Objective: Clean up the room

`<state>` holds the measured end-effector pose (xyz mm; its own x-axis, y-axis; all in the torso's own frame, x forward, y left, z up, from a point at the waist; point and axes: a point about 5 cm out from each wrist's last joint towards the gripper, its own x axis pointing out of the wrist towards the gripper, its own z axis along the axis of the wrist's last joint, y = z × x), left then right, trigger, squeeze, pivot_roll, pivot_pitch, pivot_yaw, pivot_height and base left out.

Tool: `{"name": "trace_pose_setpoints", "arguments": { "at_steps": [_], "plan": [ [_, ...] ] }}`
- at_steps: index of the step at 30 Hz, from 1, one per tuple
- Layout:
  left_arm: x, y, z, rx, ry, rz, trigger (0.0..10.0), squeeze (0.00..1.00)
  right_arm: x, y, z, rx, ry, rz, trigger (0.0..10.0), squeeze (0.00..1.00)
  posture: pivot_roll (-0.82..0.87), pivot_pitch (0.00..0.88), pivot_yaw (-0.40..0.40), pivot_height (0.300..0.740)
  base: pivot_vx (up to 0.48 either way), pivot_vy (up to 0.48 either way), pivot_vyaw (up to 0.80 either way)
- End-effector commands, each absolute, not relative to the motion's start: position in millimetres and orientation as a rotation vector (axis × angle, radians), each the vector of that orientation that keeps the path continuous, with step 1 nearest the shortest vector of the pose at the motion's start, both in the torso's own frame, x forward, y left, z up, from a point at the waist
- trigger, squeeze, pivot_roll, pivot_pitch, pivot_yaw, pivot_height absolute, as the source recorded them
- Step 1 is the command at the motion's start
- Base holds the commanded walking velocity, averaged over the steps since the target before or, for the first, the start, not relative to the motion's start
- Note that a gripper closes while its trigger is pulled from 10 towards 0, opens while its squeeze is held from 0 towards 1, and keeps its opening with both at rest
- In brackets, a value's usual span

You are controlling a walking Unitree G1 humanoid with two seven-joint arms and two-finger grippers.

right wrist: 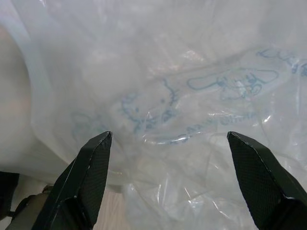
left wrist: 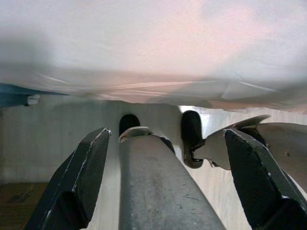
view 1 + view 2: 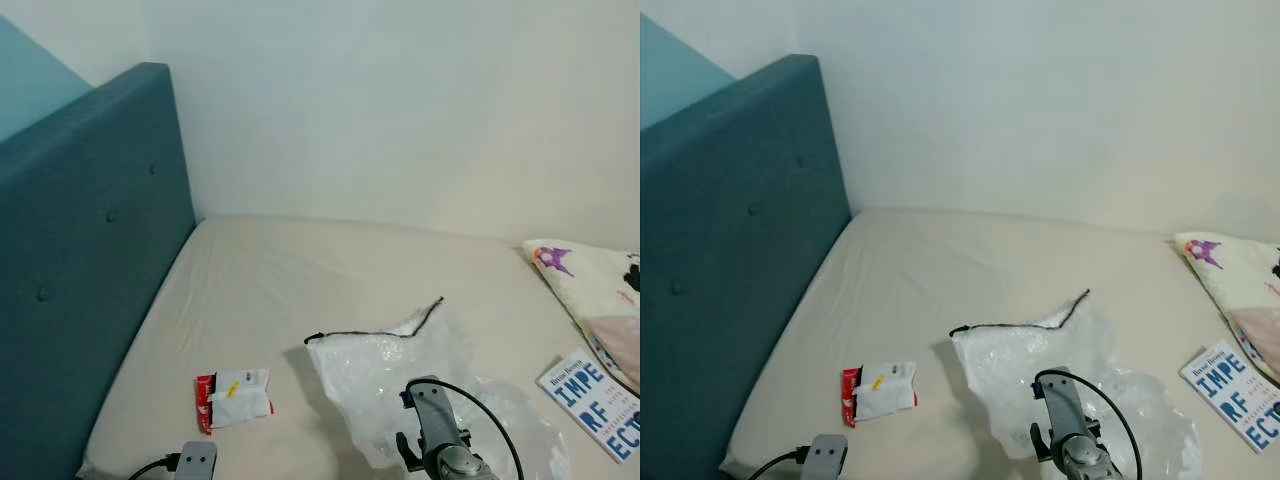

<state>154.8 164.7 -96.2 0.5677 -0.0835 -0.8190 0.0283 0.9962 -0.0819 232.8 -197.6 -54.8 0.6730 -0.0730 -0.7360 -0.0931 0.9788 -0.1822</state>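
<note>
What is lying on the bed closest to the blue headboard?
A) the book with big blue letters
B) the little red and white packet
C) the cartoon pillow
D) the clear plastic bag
B: the little red and white packet lies nearest the blue headboard, while the clear plastic bag, book and pillow lie farther toward the bed's other side.

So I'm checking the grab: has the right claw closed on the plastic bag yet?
No, in the right wrist view the right claw has its fingers spread wide apart, with the clear plastic bag just ahead of them.

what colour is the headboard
Teal blue headboard, with tufted buttons; clearest in the left eye view.
</note>
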Motion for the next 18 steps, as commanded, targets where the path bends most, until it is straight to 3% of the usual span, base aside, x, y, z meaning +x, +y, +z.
{"name": "trace_pose_setpoints", "arguments": {
  "at_steps": [1, 4, 7, 12, 18],
  "plan": [
    [153.9, 164.9, -96.6, -0.074, 0.968, -0.057, 10.0, 0.00, 236.9, -195.6, -52.5, -0.163, 0.822, -0.012, 10.0, 0.00, 0.05, 0.000, -0.110, 0.740, 0.000, 0.000, 0.00],
    [154.7, 165.4, -96.2, -0.078, 0.965, -0.055, 10.0, 0.00, 243.5, -194.8, -47.7, -0.114, 0.787, -0.029, 10.0, 0.00, 0.05, 0.000, -0.108, 0.740, 0.000, 0.000, 0.00],
    [160.5, 167.5, -93.6, -0.087, 0.940, -0.036, 10.0, 0.00, 266.1, -191.1, -29.1, 0.057, 0.653, -0.023, 10.0, 0.00, 0.05, 0.000, -0.105, 0.740, 0.000, 0.000, 0.00],
    [172.1, 169.5, -87.8, -0.085, 0.890, -0.029, 10.0, 0.00, 281.9, -189.9, -15.8, 0.095, 0.597, -0.041, 10.0, 0.00, 0.04, 0.000, -0.100, 0.740, 0.000, 0.000, 0.00],
    [207.5, 170.2, -67.6, -0.103, 0.735, -0.040, 10.0, 0.00, 300.4, -188.1, 1.9, 0.138, 0.535, 0.000, 10.0, 0.00, 0.04, 0.000, -0.107, 0.740, 0.000, 0.000, 0.00]
  ]
}}
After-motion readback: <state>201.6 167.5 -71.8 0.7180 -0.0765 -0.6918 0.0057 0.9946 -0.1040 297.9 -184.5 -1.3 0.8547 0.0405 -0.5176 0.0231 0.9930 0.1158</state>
